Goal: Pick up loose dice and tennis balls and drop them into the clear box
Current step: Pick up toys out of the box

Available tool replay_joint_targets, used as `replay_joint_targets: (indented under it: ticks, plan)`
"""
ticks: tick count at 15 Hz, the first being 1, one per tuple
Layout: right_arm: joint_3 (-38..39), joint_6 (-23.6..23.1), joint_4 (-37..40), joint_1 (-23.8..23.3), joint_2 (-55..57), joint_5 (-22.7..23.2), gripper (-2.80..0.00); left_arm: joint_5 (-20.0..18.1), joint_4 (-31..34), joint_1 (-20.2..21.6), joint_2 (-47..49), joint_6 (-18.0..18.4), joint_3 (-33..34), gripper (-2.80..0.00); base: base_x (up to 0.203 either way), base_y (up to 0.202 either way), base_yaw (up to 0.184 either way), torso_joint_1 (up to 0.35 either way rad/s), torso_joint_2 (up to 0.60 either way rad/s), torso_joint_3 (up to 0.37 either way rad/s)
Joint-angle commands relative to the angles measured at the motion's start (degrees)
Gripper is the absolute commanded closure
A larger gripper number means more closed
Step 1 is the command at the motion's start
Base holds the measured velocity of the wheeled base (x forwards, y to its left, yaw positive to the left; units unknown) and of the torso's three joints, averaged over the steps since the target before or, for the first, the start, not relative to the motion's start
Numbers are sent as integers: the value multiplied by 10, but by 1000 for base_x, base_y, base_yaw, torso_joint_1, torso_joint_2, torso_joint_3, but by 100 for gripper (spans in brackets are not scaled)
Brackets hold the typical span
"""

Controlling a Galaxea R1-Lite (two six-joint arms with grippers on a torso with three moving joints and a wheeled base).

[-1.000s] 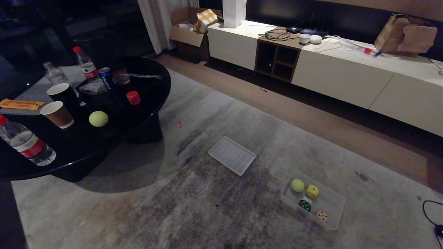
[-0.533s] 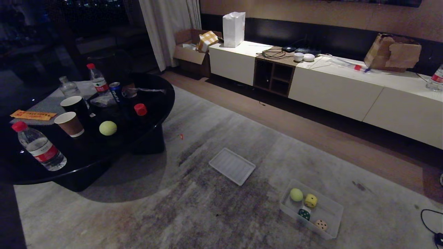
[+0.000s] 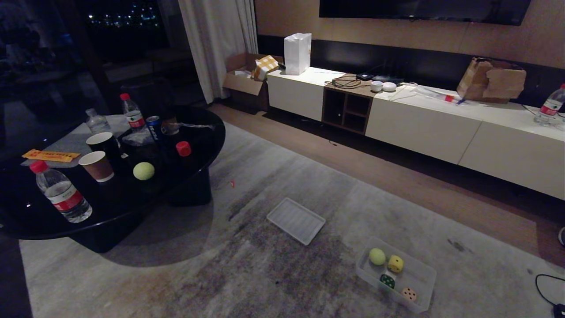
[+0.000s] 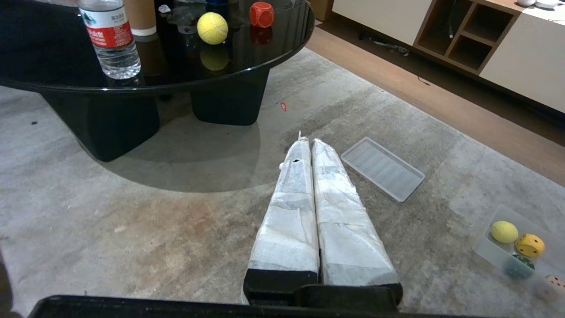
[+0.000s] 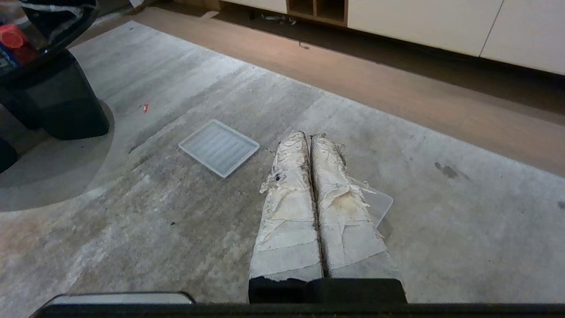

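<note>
The clear box (image 3: pixel 420 297) sits on the grey carpet (image 3: pixel 273 265), and everything else is placed from it here. Inside it lie one tennis ball (image 3: pixel 377 256), the yellow die (image 3: pixel 395 263) just beside that ball, the dark green die (image 3: pixel 387 281) and the tan die (image 3: pixel 409 294) — four pieces, all within the walls. The flat ribbed lid (image 3: pixel 295 220) lies on the carpet apart from the box, on the side toward the black round table (image 3: pixel 114 212).

Well apart from the box, up on that table, are the two loose pieces: the second tennis ball (image 3: pixel 144 171) and the red die (image 3: pixel 183 149), near each other but not touching. On the same tabletop stand a water bottle (image 3: pixel 62 194), two paper cups (image 3: pixel 98 166), a blue can (image 3: pixel 153 127) and two more bottles behind them.

Beyond the box, across a strip of wooden floor, runs a long white cabinet (image 3: pixel 419 126) carrying a white paper bag (image 3: pixel 296 54) and a torn cardboard box (image 3: pixel 491 80).

Neither arm shows in the head view. In its wrist view the left gripper (image 4: pixel 307 142) hangs over the carpet with its taped fingers pressed together and nothing between them — the box lies off to one side. The right gripper (image 5: pixel 309 134) is likewise closed and empty above the carpet, with a corner of the box showing behind its fingers.
</note>
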Motion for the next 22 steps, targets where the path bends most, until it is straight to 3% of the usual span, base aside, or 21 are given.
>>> replay_joint_targets:
  ticks: [1, 4, 22]
  plan:
    - [5, 0, -1, 0, 1, 0, 0, 0, 0, 0, 1, 0, 1, 0, 0, 0, 0, 0, 0, 0]
    - [5, 0, -1, 0, 1, 0, 0, 0, 0, -1, 1, 0, 1, 0, 1, 1, 63, 1, 3, 2]
    - [5, 1, -1, 0, 1, 0, 0, -1, -1, 0, 1, 1, 1, 0, 0, -8, 164, 2, 3, 3]
